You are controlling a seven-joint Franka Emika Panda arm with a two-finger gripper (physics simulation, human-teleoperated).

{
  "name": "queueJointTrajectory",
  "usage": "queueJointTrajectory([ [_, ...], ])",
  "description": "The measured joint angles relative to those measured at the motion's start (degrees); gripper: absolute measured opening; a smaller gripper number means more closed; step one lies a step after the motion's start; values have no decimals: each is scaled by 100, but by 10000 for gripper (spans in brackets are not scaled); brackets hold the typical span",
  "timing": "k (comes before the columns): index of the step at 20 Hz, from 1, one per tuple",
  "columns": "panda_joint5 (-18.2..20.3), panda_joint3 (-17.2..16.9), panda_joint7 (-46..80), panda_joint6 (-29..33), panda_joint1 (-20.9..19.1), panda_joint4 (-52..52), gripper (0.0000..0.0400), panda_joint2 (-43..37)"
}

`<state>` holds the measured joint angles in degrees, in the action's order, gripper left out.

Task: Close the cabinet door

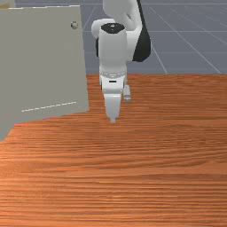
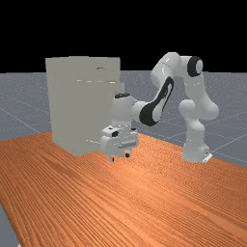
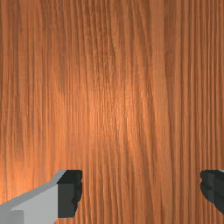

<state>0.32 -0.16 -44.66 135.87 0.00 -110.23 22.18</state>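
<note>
Cab. door (image 1: 44,66) upper L of front view, jaws apart, nr its lower R corner.
Door's a flat, pale grey panel w/ sm. round knob (image 1: 74,25) by the upper R corner & thin bright line nr bottom edge; can't tell how far open. It's L of & mostly higher than jaws in front view, gap between. Far view: jaws nr centre over table (image 2: 159,207), cabinet (image 2: 65,101) behind, to upper L. Wrist view: jaws wide, only wood betw. them.
</note>
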Motion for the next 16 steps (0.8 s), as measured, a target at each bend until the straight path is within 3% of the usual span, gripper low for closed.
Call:
queueJointTrajectory([
  [1, -97, -59, 45, -70, 21, -29, 249, -5],
  [2, -154, -109, 69, -115, 10, -58, 158, 6],
  [3, -170, -160, 190, -170, 6, -69, 253, 12],
  [4, -178, -192, 261, -203, 0, -73, 311, 11],
  [6, -186, -218, 331, -236, -3, -72, 367, 4],
  [7, -129, -367, 1339, -862, 108, 34, 225, -191],
  [8, -33, -507, 2340, -1362, 188, 261, 138, -396],
  [9, 75, -636, 3353, -1690, 254, 437, 84, -531],
  [11, 320, -866, 5400, -2045, 377, 611, 32, -624],
  [13, 595, -1056, 7259, -2226, 481, 684, 12, -609],
  [16, 769, -1159, 8246, -2310, 517, 681, 3, -623],
])
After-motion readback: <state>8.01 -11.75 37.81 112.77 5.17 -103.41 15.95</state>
